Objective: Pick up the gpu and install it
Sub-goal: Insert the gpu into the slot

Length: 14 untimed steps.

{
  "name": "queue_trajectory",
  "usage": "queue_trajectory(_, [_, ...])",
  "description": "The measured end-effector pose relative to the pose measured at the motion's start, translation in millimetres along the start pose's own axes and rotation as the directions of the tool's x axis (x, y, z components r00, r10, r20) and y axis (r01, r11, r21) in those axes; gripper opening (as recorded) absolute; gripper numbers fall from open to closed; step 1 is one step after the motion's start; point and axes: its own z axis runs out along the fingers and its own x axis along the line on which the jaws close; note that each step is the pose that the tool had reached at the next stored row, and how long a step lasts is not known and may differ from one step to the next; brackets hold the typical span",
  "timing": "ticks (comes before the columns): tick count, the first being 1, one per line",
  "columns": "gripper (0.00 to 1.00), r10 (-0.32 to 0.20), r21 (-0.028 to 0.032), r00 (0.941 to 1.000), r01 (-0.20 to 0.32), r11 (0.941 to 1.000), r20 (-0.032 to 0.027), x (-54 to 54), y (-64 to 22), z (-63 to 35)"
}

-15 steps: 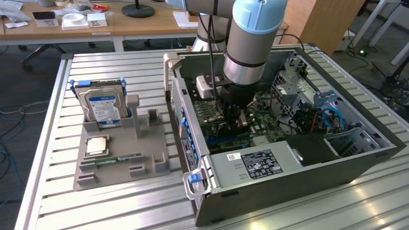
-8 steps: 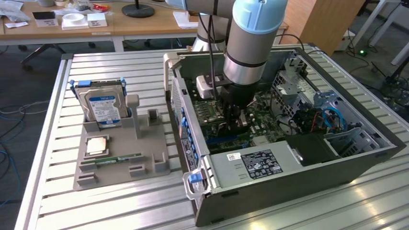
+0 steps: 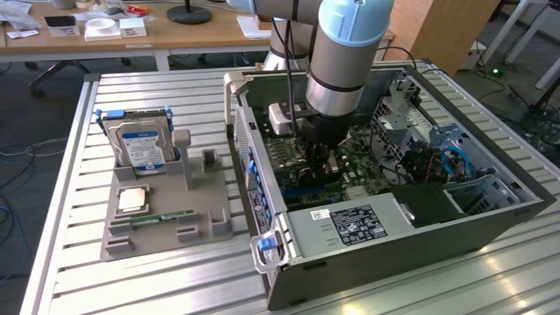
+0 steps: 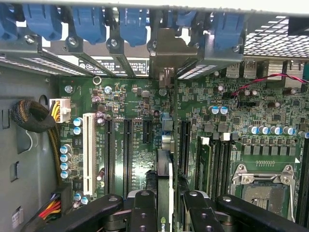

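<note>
My gripper (image 4: pixel 170 209) is shut on the gpu (image 4: pixel 164 174), a thin dark card seen edge-on between the two black fingers (image 4: pixel 143 210). The card stands upright over the green motherboard (image 4: pixel 135 101), in line with the black expansion slots. Its silver bracket end (image 4: pixel 166 55) reaches the rear slot openings of the case. In the exterior view the gripper (image 3: pixel 319 164) hangs down inside the open computer case (image 3: pixel 368 262), low over the board.
A grey holder (image 3: pixel 166 216) left of the case carries a hard drive (image 3: pixel 140 147), a CPU (image 3: pixel 133 199) and a RAM stick (image 3: pixel 162 216). The power supply (image 3: pixel 350 226) and drive cage (image 3: pixel 481 190) bound the board. The CPU socket (image 4: pixel 263 186) lies beside the slots.
</note>
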Motion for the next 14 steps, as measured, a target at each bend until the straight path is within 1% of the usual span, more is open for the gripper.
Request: queue_trajectory(14, [0.26, 0.000, 0.0000, 1.0000, 0.000, 1.0000, -0.0001, 0.0, -1.2, -0.3])
